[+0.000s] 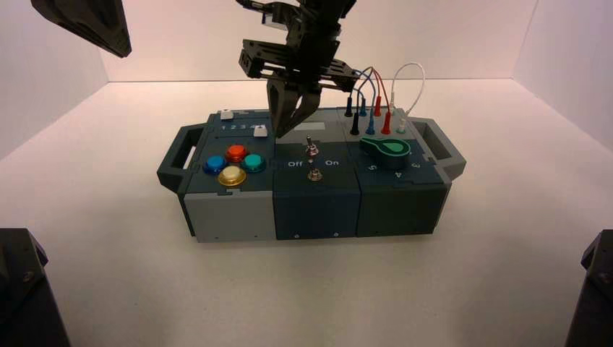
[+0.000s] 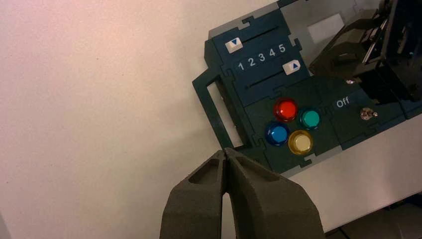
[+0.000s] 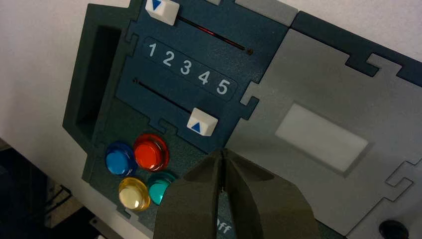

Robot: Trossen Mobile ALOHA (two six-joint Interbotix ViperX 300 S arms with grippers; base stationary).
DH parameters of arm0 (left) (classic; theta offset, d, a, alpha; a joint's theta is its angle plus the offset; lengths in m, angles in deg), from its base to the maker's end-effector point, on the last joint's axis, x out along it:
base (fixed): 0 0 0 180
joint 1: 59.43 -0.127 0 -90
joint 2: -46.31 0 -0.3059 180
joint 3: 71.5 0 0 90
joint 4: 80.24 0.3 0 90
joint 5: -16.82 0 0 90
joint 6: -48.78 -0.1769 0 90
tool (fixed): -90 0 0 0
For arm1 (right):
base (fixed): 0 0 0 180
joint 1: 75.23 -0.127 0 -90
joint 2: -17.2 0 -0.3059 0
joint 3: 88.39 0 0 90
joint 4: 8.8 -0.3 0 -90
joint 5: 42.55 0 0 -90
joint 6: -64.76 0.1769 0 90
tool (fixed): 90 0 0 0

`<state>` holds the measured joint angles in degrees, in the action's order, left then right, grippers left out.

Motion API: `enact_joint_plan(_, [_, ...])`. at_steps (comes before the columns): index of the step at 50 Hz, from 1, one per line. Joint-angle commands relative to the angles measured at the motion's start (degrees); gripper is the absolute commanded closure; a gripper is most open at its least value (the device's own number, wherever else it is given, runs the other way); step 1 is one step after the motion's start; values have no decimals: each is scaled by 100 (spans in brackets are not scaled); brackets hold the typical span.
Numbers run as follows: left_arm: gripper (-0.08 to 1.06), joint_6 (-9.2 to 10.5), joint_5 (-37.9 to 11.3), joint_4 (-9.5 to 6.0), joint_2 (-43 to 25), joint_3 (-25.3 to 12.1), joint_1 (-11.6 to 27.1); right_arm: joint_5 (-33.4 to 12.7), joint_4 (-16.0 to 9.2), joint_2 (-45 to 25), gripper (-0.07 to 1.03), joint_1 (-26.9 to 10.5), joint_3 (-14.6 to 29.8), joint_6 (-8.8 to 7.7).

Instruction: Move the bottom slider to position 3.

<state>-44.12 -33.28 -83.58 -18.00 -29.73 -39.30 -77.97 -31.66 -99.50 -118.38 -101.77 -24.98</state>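
Note:
The bottom slider [image 3: 202,122] is a small white knob with a blue arrow and stands beside digit 5 of the printed row. It also shows in the left wrist view [image 2: 291,67] and the high view [image 1: 261,131]. Digit 3 [image 3: 185,67] lies mid-row, two digits away from the knob; it also shows in the left wrist view [image 2: 262,55]. My right gripper [image 3: 222,152] is shut and empty, its tips just beside the knob on the grey-panel side, and hangs over the box [image 1: 284,130]. My left gripper [image 2: 225,151] is shut and parked high at the far left [image 1: 119,45].
The top slider [image 3: 161,10] stands near digit 1. Red [image 1: 236,152], blue [image 1: 214,164], teal [image 1: 253,162] and yellow [image 1: 232,176] buttons sit in front of the sliders. Two toggle switches [image 1: 311,150], a green dial [image 1: 387,149] and plugged wires [image 1: 376,108] lie to the right.

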Motion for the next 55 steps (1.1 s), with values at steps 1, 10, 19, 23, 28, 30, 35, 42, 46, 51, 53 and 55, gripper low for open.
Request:
enact_joint_plan(1, [101,-18,9,0,44,-149,18,44,-18,70,99,-9,185,-18])
enact_joint_plan(10, [101,-26,-18,0,70,-149,18,44,18,18,99,-9,299,-44])
enact_joint_plan(19, [101,-35,-44,0,79,-149,18,-9,26,-70,99,0,448,-53])
enact_joint_plan(23, [101,-35,-62,9,79,-149,18,-9,26,-97,99,-9,475,-44])
enact_joint_plan(28, [101,-44,-62,9,88,-149,18,-9,26,-114,99,0,483,-53])
enact_joint_plan(30, [101,-44,-62,9,97,-149,18,-9,26,-123,99,0,483,-53])
enact_joint_plan(35, [101,-53,-62,18,105,-158,18,-9,26,-141,99,0,483,-53])
enact_joint_plan(42, [101,-53,-62,18,105,-149,18,-9,26,-158,99,0,527,-53])
enact_joint_plan(46, [101,-53,-62,18,105,-149,18,-9,26,-158,99,0,554,-44])
enact_joint_plan(51, [101,-53,-62,9,105,-149,18,-35,18,-167,99,0,589,-35])
enact_joint_plan(53, [101,-53,-62,18,105,-158,18,-35,18,-167,99,0,598,-35])
enact_joint_plan(55, [101,-53,-62,18,105,-149,18,-35,18,-167,99,0,615,-35])
